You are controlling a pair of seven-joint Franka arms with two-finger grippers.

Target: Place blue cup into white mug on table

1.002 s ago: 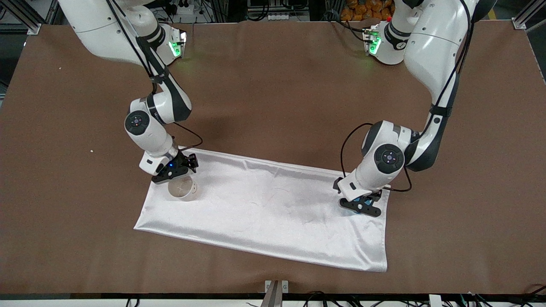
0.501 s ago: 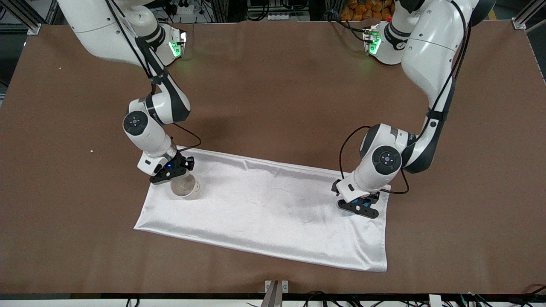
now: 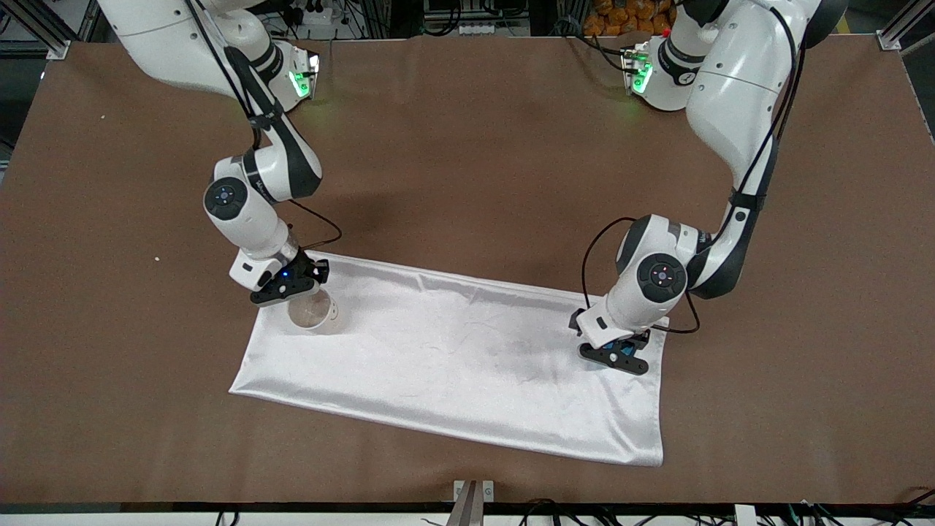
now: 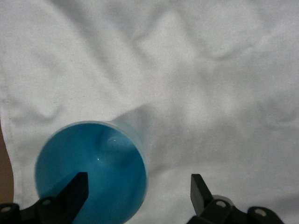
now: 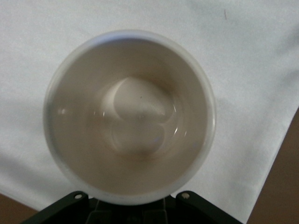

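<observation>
Since a second ago my right hand [image 3: 303, 294] has clamped the white mug's [image 3: 313, 313] rim on the cloth [image 3: 453, 358]; my left hand [image 3: 612, 359] straddles the blue cup [image 4: 91, 170], spread wide. Light, slick plastic: pinch its wall gently.

A high front camera faces both arms; close wrist cameras look down, sharing the white cloth [image 3: 453, 358].

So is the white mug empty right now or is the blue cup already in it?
Empty. The right wrist view looks straight into the mug and shows only its bare cream bottom.
</observation>
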